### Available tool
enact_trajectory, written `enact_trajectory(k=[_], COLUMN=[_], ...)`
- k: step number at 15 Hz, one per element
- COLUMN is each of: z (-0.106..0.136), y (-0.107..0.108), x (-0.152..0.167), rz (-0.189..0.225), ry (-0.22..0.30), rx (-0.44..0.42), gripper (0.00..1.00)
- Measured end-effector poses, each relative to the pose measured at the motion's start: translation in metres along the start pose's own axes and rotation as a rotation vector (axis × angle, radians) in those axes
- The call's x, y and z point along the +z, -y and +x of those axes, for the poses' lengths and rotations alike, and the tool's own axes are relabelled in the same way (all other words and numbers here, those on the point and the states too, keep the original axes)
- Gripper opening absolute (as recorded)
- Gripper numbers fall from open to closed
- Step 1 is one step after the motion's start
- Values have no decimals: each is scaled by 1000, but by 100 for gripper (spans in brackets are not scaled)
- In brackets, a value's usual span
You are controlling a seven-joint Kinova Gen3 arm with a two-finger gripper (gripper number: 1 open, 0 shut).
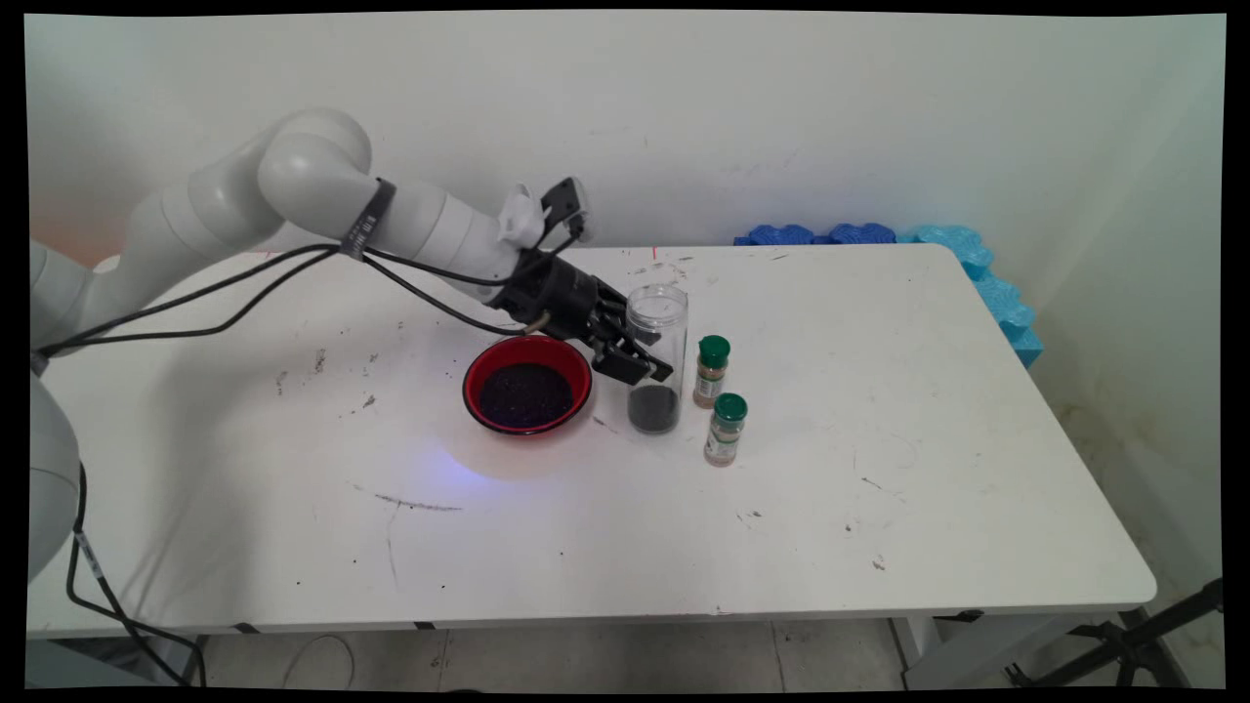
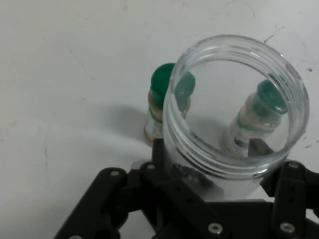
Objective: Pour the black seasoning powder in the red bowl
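1. Main cam sits high off the counter's [image 1: 879, 508] near side, looking down across it toward the back wall [image 1: 781, 117].
2. Hand cam rides right behind the pincer [image 2: 214, 164], super close.
3. Both catch the clear jar [image 1: 656, 351] and two green-capped bottles [image 1: 712, 371].

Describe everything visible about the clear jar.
The jar is tall, round and of clear plastic, with a threaded open mouth and no lid. It stands upright on the table, a little dark grainy stuff in its bottom. The gripper is shut on its middle. The red bowl sits beside it, two green-capped bottles on the other side.
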State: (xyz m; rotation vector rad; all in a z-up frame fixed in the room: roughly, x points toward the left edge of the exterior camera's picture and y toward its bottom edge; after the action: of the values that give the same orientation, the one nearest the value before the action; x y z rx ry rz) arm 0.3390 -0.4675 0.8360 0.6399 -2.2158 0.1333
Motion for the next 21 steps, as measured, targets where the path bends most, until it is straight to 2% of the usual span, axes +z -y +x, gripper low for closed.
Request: enact_trajectory(k=[6,11,16,21], z=[14,30,40,42], y=[-8,-16,-18,-26], x=[-39,-86,-134,-179], rz=[-1,8,38,38], ry=[-24,-45,-40,-37], rx=[49,79,54,33], gripper=[0,0,0,0])
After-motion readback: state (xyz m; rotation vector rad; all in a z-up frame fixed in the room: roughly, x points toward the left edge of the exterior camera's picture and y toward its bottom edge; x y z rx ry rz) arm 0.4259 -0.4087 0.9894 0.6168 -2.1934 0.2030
